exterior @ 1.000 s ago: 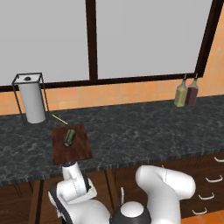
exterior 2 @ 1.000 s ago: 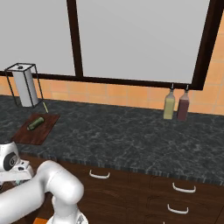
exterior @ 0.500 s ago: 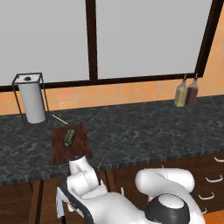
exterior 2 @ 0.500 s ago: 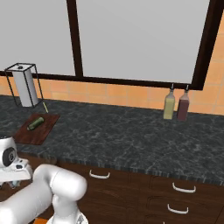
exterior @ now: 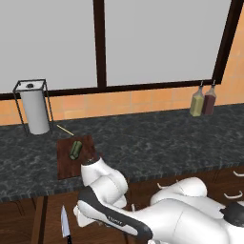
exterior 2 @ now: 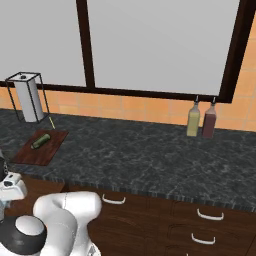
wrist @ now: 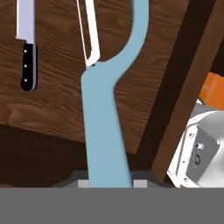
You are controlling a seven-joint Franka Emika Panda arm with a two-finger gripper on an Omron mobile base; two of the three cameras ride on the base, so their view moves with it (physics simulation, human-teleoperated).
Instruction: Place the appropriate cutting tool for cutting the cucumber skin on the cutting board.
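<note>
In the hand view the peeler is seen held between the jaws, its light blue handle running up from the two finger tips at the bottom edge, which sit against it on either side. The whitish looped head reaches towards the top of that view. A knife with a silver blade and black handle lies apart from the peeler, to its left, on a brown wooden surface.

From the left base view the arm is seen bent low in front of the table, below its front edge, and the knife shows near the bottom left; the jaws themselves cannot be made out clearly there.

The cutting board lies flat on the dark speckled table towards its left end, with the cucumber resting on its far part. A thin yellow stick lies just beyond the board, and a paper towel holder stands behind it. In the right base view the cutting board and cucumber appear at far left, and two bottles stand well apart from them by the wall.
</note>
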